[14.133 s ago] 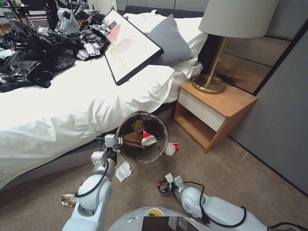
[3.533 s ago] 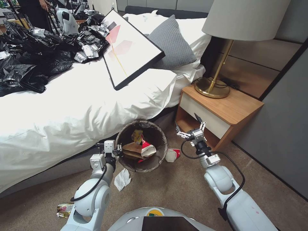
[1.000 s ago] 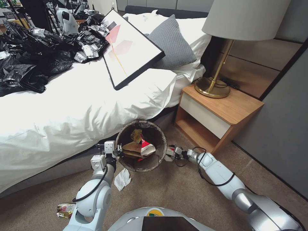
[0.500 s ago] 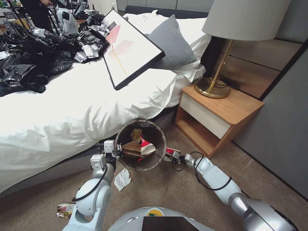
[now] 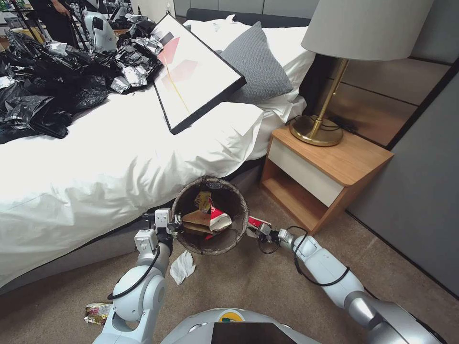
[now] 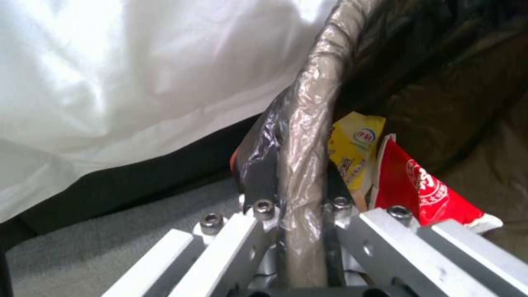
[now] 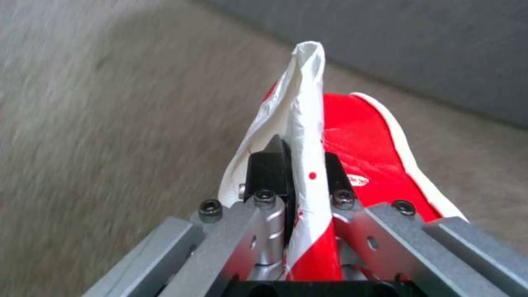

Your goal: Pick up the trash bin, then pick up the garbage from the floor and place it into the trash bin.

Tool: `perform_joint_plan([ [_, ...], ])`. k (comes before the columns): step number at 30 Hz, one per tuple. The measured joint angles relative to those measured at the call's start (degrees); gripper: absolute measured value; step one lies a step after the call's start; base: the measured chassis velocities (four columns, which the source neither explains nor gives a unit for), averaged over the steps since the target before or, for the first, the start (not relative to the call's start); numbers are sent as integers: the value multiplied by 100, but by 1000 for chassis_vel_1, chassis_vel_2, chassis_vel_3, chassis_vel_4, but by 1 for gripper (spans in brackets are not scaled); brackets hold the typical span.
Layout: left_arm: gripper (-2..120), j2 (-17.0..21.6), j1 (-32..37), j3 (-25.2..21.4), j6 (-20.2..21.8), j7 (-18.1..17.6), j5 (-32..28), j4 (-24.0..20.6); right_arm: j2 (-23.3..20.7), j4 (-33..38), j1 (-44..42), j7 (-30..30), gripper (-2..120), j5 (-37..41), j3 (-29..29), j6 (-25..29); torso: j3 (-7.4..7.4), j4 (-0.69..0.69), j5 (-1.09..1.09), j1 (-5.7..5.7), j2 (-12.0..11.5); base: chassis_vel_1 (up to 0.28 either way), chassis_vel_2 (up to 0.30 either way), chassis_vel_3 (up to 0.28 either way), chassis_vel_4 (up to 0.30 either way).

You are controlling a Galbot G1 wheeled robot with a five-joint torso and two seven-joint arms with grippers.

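The trash bin, lined with a dark bag, hangs just off the carpet beside the bed. My left gripper is shut on its bag-covered rim. Inside lie a yellow wrapper, a red-and-white wrapper and a brown paper bag. My right gripper sits low at the bin's right side, shut on a red-and-white wrapper pinched between its black pads. A white tissue wad and a foil snack wrapper lie on the carpet near my left arm.
The white bed runs along the left, with black plastic bags, a framed picture and a grey pillow on it. A wooden nightstand with a brass lamp stands right of the bin. A grey wall closes the right side.
The right arm came down from in front of the nightstand to the floor beside the bin and closed on the red-and-white wrapper, which now sits slightly raised. The left gripper and bin stayed put.
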Motion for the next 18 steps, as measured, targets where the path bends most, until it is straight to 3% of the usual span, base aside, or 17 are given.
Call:
perform_joint_plan([
  [5,0,19,-6,3,-3,-20,-26,20,-187,765,-565,517,0,364,297,191,0,-1,1,0,0,0,0,0,0],
  [13,0,49,-2,35,-11,-51,-35,63,-316,1368,-1088,875,0,590,699,618,-1,0,2,0,0,0,0,0,0],
  [18,0,62,27,45,-12,-86,-35,97,-367,2401,-1540,1002,0,876,1193,686,-1,1,0,0,0,0,0,0,0],
])
